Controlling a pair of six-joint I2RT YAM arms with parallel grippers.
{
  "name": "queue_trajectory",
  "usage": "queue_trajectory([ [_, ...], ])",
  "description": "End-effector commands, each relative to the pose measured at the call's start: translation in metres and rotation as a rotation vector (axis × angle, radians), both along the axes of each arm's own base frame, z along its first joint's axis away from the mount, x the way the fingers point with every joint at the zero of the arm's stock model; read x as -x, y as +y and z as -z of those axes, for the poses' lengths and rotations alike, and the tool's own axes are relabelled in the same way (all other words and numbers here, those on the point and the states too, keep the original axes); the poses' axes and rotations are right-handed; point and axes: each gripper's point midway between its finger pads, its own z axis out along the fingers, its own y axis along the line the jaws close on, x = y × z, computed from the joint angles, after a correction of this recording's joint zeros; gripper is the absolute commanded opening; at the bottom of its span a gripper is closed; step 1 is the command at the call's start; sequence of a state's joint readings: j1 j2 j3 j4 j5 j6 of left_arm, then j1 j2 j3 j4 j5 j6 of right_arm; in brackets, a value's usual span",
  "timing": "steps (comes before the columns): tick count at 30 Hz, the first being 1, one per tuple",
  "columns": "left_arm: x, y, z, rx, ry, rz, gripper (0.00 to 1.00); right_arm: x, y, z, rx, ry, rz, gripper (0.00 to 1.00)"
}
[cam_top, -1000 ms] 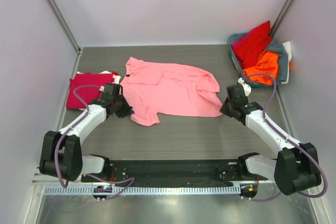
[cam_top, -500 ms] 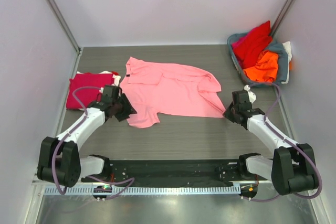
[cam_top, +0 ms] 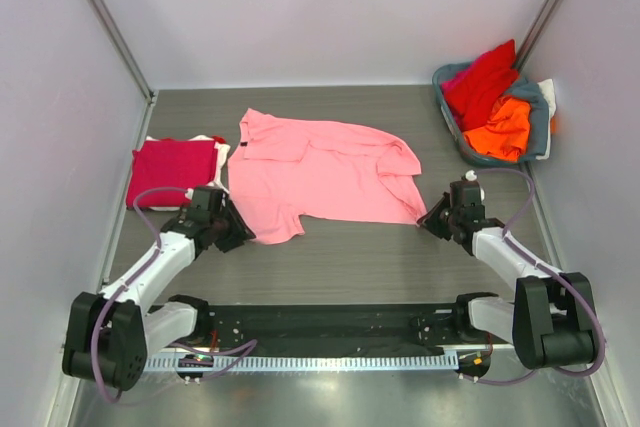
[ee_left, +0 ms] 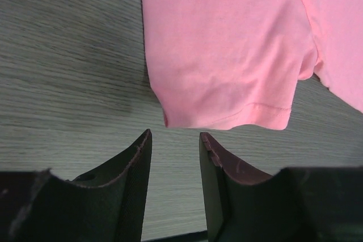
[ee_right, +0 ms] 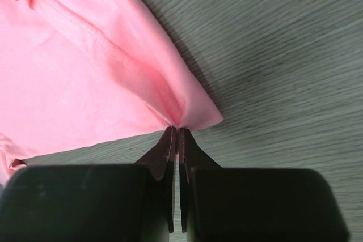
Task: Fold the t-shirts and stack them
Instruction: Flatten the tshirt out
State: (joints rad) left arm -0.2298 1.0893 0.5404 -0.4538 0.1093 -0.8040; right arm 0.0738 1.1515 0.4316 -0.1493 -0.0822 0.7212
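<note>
The light pink t-shirt lies spread on the table's middle. My right gripper is shut on its near right corner, the cloth puckering at the fingertips in the right wrist view. My left gripper is open and empty, just short of the shirt's near left sleeve hem, not touching it. A folded crimson t-shirt lies at the left on a white one. Red and orange t-shirts fill the basket.
The grey-blue basket stands at the back right corner. Walls close in on the left, back and right. Bare grey table lies between the pink shirt and the arm bases.
The left gripper has drawn back toward the near edge. The right one still holds the shirt's right corner. The left one has slid off the sleeve, which has shifted slightly.
</note>
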Motion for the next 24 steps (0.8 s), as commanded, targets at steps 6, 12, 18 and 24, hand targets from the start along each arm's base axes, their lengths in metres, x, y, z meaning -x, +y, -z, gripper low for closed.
queue_trajectory([
  [6,-0.016,-0.006,-0.016,0.054,-0.174,-0.001,0.41,-0.012,-0.004,-0.002,-0.015,-0.05,0.046,0.01],
  [12,-0.013,-0.004,-0.011,0.045,-0.178,-0.01,0.4,-0.015,0.007,-0.006,-0.042,-0.068,-0.022,0.01],
  [18,-0.015,-0.001,0.0,0.021,-0.156,-0.013,0.37,-0.017,0.005,-0.014,-0.043,-0.101,-0.005,0.01],
  [24,-0.027,0.0,-0.002,0.009,-0.187,-0.019,0.37,-0.017,0.003,-0.019,-0.036,-0.108,0.005,0.01],
])
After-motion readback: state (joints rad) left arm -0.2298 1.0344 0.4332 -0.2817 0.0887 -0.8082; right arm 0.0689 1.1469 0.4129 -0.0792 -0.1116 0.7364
